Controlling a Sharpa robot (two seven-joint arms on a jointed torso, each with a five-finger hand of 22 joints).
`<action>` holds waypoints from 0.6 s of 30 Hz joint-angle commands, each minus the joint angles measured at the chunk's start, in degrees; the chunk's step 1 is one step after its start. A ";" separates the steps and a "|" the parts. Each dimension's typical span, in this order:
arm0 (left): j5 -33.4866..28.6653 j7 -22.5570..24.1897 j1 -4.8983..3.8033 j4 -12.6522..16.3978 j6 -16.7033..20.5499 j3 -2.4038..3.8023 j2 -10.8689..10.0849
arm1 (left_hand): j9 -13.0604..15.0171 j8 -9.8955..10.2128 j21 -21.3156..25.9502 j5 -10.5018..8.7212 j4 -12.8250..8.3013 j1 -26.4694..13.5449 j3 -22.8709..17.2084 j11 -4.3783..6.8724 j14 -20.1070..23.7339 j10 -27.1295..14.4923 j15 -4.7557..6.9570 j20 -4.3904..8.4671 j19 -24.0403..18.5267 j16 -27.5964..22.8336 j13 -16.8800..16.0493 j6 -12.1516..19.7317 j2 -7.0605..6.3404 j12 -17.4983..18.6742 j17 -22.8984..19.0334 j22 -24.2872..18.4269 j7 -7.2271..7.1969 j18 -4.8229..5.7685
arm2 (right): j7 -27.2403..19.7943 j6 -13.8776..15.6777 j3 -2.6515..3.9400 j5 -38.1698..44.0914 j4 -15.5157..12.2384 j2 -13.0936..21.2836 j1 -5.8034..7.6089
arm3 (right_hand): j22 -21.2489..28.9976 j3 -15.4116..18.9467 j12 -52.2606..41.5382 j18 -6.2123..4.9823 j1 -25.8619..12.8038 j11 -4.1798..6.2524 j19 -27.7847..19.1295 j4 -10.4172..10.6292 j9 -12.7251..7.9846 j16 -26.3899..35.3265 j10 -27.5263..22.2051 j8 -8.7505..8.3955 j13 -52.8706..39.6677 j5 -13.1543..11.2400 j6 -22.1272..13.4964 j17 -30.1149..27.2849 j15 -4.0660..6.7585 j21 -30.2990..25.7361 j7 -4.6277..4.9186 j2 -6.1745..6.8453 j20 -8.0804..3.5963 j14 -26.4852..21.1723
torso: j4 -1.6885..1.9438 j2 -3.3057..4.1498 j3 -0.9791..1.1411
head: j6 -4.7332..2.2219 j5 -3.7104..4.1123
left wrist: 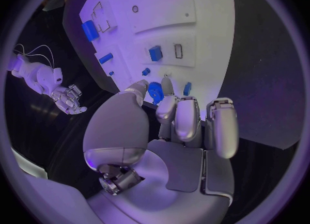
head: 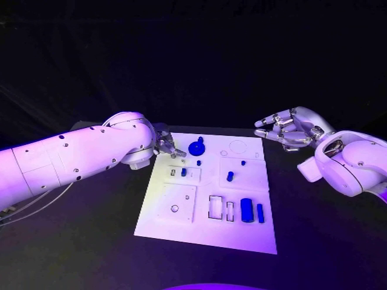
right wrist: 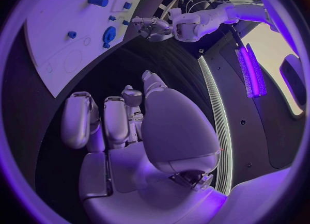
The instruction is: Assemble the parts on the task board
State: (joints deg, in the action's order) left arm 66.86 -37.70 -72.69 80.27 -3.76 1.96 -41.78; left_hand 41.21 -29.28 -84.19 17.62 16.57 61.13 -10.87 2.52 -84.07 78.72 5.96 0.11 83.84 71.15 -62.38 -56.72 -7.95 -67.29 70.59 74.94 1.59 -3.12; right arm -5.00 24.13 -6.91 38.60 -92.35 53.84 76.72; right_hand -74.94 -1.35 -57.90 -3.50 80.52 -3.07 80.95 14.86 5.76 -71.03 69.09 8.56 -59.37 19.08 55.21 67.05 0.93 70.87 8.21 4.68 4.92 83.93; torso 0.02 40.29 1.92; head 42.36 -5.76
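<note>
I see left hand point(head: 165, 145) at task board point(head: 172, 208) upper-left edge, fingers closed by blue gear point(head: 197, 147), holding nothing. Right hand point(head: 286, 128) upper right over bench, fingers curled, empty.

No readable text, labels, brands, numbers or signs anywhere. White rectangular task board point(head: 167, 217) carries only outlined recesses and small blue parts point(head: 247, 209), no lettering. White arm shells unmarked.
</note>
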 commanded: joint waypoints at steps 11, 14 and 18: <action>-2.68 1.80 -1.56 -9.21 -0.34 0.32 3.36 | -2.42 3.18 1.29 0.08 0.08 3.80 2.42 -1.22 -1.44 -3.34 -1.15 -0.76 -0.30 -0.45 4.76 1.68 -0.10 4.23 -0.01 0.68 1.33 0.03 | -0.67 -0.52 0.01 0.22 0.31 -0.29 -0.25 | -1.59 0.25 0.26 -0.85 -0.74 -0.15 -0.13 0.02 -0.05 0.17 -0.45 -0.22 0.03 0.29 -0.27 -0.04 0.28 -0.30 0.01 0.03 -0.04 1.12 | -0.10 0.13 -0.05 | -0.19 -0.23; -2.00 2.04 -1.63 -11.25 -0.64 0.32 4.48 | -2.56 3.33 1.32 0.08 0.12 3.83 2.65 -1.28 -1.44 -3.55 -1.20 -0.80 -0.32 -0.45 5.05 1.70 -0.09 4.49 0.00 0.63 1.39 0.02 | -0.68 -0.55 0.00 0.22 0.35 -0.34 -0.29 | -1.59 0.25 0.26 -0.85 -0.74 -0.15 -0.13 0.02 -0.05 0.17 -0.45 -0.22 0.03 0.29 -0.27 -0.04 0.28 -0.30 0.01 0.03 -0.04 1.12 | -0.04 0.23 -0.06 | -0.34 -0.05; -1.02 2.06 -1.64 -13.21 -1.50 0.29 5.63 | -2.67 3.46 1.33 0.08 0.15 3.83 2.85 -1.33 -1.44 -3.64 -1.23 -0.84 -0.33 -0.47 5.14 1.70 -0.05 4.57 -0.01 0.63 1.44 0.02 | -0.68 -0.59 0.00 0.22 0.38 -0.42 -0.33 | -1.59 0.25 0.26 -0.85 -0.74 -0.15 -0.13 0.02 -0.05 0.17 -0.45 -0.22 0.03 0.29 -0.27 -0.04 0.28 -0.30 0.01 0.03 -0.04 1.12 | -0.07 0.19 0.07 | -0.14 -0.24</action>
State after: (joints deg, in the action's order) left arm 65.01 -36.62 -74.18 67.56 -3.90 2.23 -36.49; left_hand 38.59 -26.14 -83.21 17.62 16.68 64.45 -8.44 1.11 -83.99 75.49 5.03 -0.31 83.43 70.97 -57.29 -55.24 -8.07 -63.00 70.58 74.93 2.74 -3.11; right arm -5.08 24.11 -6.91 38.59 -91.99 53.50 76.45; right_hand -74.93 -1.35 -57.89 -3.50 80.52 -3.08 80.95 14.86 5.76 -71.03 69.10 8.57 -59.37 19.08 55.21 67.06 0.93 70.87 8.21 4.69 4.92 83.93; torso -0.03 40.49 1.88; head 42.08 -5.87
